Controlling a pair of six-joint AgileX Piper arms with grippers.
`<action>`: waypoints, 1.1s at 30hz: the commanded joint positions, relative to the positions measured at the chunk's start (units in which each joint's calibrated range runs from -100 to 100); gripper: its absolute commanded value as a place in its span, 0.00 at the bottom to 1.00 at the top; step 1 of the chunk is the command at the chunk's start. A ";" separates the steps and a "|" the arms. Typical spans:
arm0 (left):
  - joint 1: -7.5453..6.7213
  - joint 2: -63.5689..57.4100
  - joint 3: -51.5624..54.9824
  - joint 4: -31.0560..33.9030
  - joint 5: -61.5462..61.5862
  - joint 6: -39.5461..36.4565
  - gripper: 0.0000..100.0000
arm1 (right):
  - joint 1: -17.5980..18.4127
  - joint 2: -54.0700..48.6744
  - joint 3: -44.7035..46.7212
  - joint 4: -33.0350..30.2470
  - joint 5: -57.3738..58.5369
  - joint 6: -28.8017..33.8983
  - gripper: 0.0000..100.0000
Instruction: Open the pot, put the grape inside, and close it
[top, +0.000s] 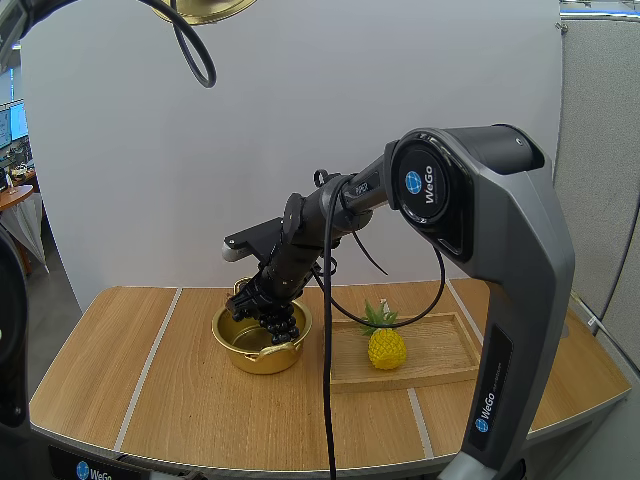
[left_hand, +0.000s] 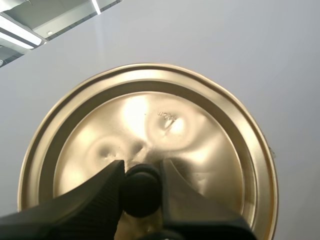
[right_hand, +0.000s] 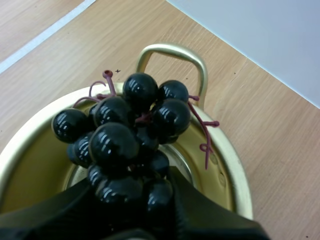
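Now my right hand (top: 272, 306) pinches the grapes (right_hand: 125, 135) over the open pot (top: 262, 358), while my left hand (left_hand: 141, 170) clamps the lid (left_hand: 210, 150) by its knob (left_hand: 140, 196).

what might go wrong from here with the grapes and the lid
1. The grapes hang from the right gripper over the pot, with some berries close to the rim. If they are released off-centre, they might catch on the rim or spill onto the table.
2. The left gripper holds the lid only by its small knob, so the lid may tilt or slip before closing.
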 joint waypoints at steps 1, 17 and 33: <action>-0.16 -0.45 -0.54 0.00 -1.98 -0.41 0.00 | 0.03 -0.46 0.20 -0.64 4.11 -0.11 0.00; -0.16 -0.45 -0.54 0.00 -1.98 -0.41 0.00 | 0.03 2.66 0.79 -0.64 9.32 -0.11 0.00; -0.16 -0.45 -0.54 0.00 -1.98 -0.41 0.00 | 0.03 4.47 0.50 -0.42 -1.41 -0.11 0.00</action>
